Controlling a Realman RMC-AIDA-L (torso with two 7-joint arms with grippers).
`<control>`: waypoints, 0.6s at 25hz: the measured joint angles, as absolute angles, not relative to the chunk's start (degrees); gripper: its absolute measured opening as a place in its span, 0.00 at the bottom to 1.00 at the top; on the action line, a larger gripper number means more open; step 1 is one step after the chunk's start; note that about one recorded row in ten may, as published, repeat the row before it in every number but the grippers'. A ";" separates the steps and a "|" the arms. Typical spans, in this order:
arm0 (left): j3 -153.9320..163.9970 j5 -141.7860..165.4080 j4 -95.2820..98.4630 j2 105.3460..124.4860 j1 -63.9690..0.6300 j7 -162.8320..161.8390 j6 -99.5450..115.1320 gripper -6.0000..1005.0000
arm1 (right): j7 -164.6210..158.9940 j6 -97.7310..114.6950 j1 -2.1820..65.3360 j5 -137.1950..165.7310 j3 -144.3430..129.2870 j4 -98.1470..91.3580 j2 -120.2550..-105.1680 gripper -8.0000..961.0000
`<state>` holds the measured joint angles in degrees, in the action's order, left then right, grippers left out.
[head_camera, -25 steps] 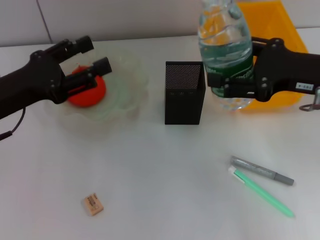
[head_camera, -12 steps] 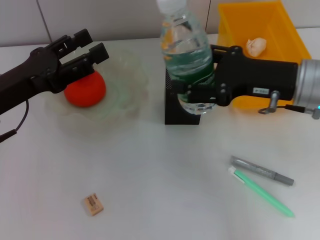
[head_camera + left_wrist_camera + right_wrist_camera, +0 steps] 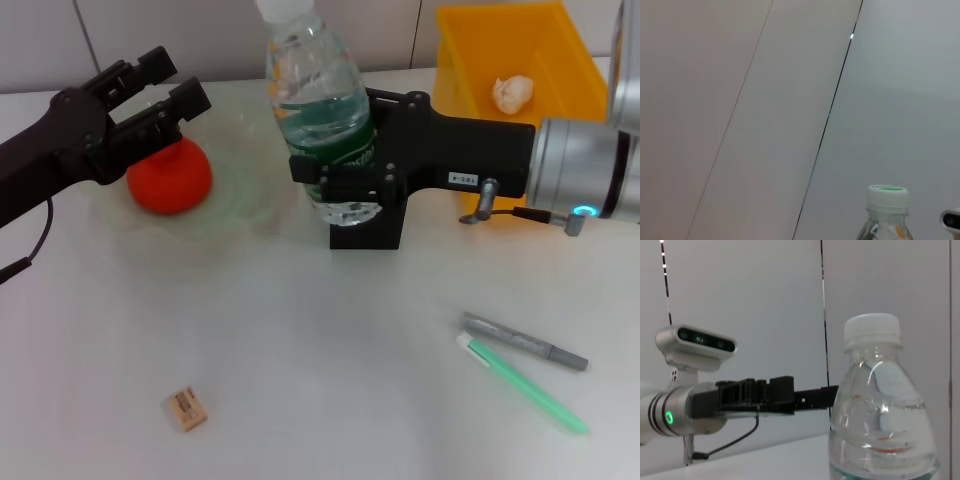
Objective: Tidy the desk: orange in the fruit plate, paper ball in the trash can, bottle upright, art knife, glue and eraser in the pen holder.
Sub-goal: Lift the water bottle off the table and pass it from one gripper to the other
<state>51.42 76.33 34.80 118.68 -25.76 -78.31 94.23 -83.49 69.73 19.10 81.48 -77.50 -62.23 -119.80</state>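
Nearest lies the eraser [image 3: 186, 409], well in front of the pen holder [image 3: 367, 225]; two pens [image 3: 522, 365] lie to its front right. The right hand [image 3: 345, 180] clamps the bottle [image 3: 318, 100] upright, just left of the holder; lowering carelessly could knock it. Open bench [image 3: 300, 340] lies in front. The left hand [image 3: 175, 95], fingers parted, hovers over the orange [image 3: 170, 180] in the fruit plate [image 3: 250, 190].

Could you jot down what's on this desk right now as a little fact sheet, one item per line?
orange: in the fruit plate
left pincer: open, above the orange
bottle: upright, held by the right pincer
paper ball: in the trash can
pen holder: behind the bottle
eraser: loose on the desk
two pens: lying on the desk
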 joint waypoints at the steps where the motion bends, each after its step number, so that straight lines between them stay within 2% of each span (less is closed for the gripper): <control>1: 51.42 75.99 34.60 118.72 -25.75 -78.40 94.24 0.78 | -83.21 69.36 19.46 80.70 -77.88 -61.65 -119.79 0.79; 15: 51.40 74.27 33.07 118.74 -26.45 -80.21 94.59 0.78 | -81.13 63.03 21.56 78.27 -84.64 -59.55 -119.74 0.79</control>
<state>51.40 74.27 33.07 118.74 -26.45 -80.21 94.59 -81.13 63.03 21.56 78.27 -84.64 -59.55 -119.74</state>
